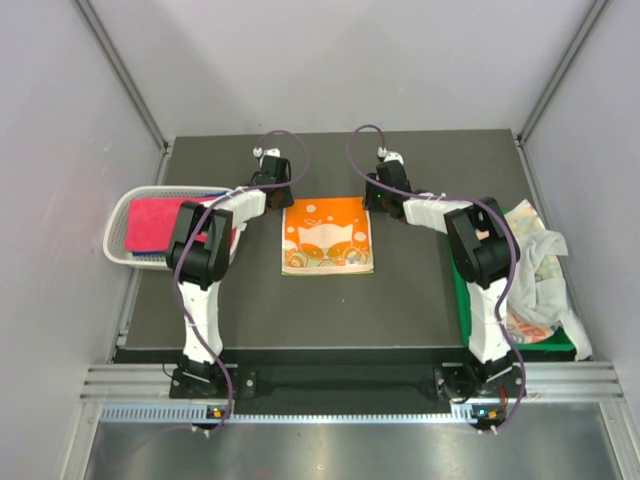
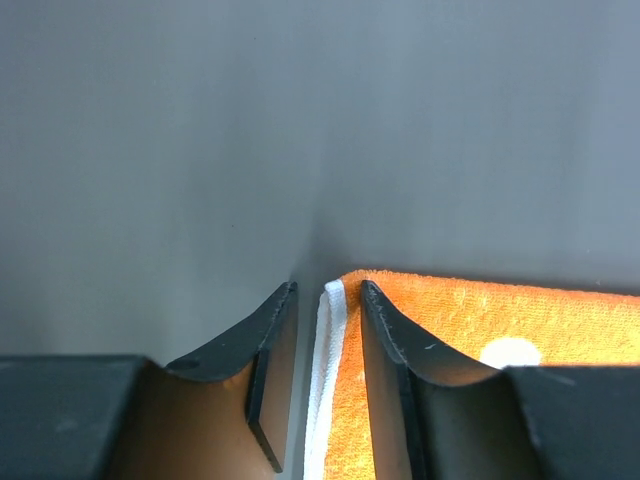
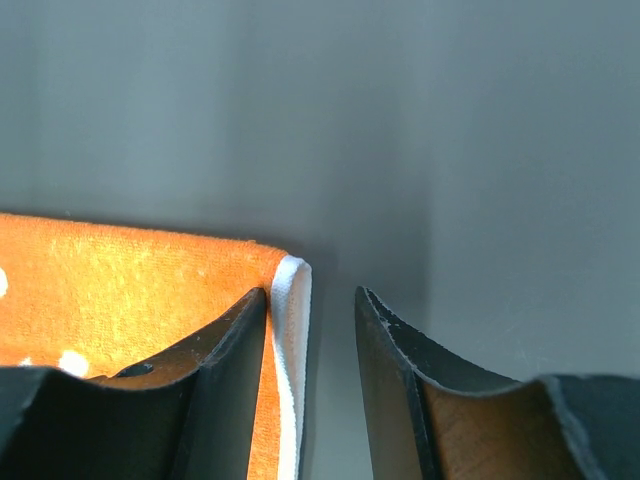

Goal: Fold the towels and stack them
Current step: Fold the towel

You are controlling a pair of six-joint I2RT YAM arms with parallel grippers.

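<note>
So the left gripper [image 2: 330, 288] and right gripper [image 3: 311, 293] are both straddling the orange towel's [image 1: 328, 235] far corners, jaws part-open around the white hem [image 2: 333, 330].

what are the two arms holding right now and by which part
Nothing is clamped yet. The left gripper and the right gripper stand open, their fingers astride the white hem at the two far corners of the orange towel.
</note>
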